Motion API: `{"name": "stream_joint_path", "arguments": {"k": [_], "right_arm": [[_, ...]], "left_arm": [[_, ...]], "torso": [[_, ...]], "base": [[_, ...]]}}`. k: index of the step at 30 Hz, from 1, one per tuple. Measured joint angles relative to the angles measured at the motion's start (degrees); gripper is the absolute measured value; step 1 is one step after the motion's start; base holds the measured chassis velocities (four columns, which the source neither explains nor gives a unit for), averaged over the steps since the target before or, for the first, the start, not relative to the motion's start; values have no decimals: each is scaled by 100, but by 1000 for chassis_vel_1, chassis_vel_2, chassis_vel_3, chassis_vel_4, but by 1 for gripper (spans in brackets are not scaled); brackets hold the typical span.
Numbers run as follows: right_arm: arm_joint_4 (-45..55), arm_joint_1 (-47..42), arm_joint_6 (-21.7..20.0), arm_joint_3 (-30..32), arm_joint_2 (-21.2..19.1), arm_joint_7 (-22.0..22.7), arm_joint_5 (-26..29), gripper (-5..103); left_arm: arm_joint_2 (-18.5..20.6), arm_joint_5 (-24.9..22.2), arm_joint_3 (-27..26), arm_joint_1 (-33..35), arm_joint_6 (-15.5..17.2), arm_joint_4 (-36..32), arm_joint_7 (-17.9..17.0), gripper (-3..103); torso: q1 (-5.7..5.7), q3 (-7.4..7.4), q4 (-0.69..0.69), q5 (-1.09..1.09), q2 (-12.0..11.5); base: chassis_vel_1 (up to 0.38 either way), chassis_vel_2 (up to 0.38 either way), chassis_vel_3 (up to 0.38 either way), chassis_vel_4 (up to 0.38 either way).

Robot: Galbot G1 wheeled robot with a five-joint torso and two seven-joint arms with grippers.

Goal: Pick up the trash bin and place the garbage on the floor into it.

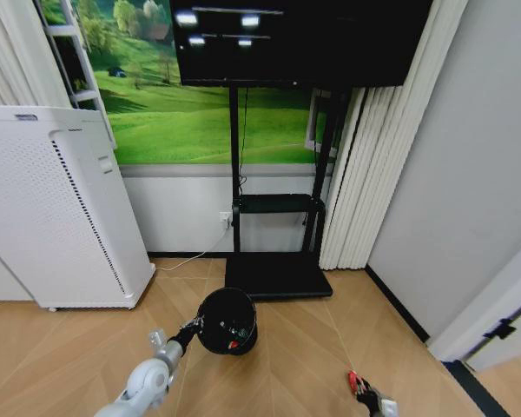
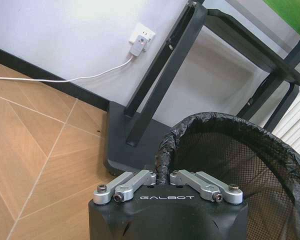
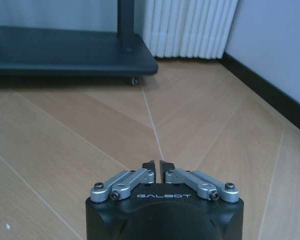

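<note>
Left gripper holds the trash bin by its rim; right gripper hangs low over the bare floor.

The left gripper (image 2: 162,172) is closed tight on the near edge of the trash bin (image 1: 227,321), pinching the black liner and mesh wall between its fingers. The bin is in front of the black base of the TV stand (image 1: 278,276), on the side of the robot's left arm, and some small pieces with red and green colour lie inside it (image 1: 235,335). The right gripper (image 3: 158,168) is well apart from the bin, near the wooden floor (image 3: 80,135), with its fingertips almost together and nothing between them. A white air purifier (image 1: 52,208) stands by the wall at the left.
</note>
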Motion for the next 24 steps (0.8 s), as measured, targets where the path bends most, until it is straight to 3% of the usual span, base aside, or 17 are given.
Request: {"name": "stream_joint_path", "arguments": {"k": [7,10,11,13,15,16,18,20,22,24], "right_arm": [[-174,107,99,-114,134,-74,-554,-3],[-589,336,100,-200,154,-182,-737,14],[-589,336,100,-200,154,-182,-737,14],[-894,465,61,-247,97,-234,-829,24],[-962,493,48,-255,88,-235,-842,24],[-1101,552,30,-270,85,-229,-856,36],[-1171,579,26,-271,99,-213,-858,36],[-1350,652,17,-287,153,-135,-844,52],[-1395,672,15,-294,169,-118,-838,52],[-1563,763,11,-314,230,-74,-827,62]], "left_arm": [[-18,1,-7,26,7,-12,-7,6],[27,2,-105,122,6,-52,2,6],[27,2,-105,122,6,-52,2,6],[54,4,-183,190,-3,-61,22,6],[54,4,-195,202,-6,-61,25,6],[49,5,-211,220,-8,-62,32,6],[42,7,-212,225,-9,-63,33,6],[20,15,-204,228,-13,-64,34,6],[16,15,-200,227,-14,-64,34,6],[9,16,-187,220,-15,-64,34,6]], "torso": [[0,0,0,3,0],[0,0,1,3,0],[0,0,1,3,0],[0,0,2,2,0],[0,0,1,0,0],[0,0,1,1,0],[0,0,1,2,0],[0,0,1,1,0],[0,0,0,2,0],[0,0,0,1,0]], "base": [[0,0,0,0],[0,0,0,0],[0,0,0,0],[0,0,0,0],[0,0,0,0],[0,0,0,0],[0,0,0,0],[0,0,0,0],[0,0,0,0],[0,0,0,0]]}}
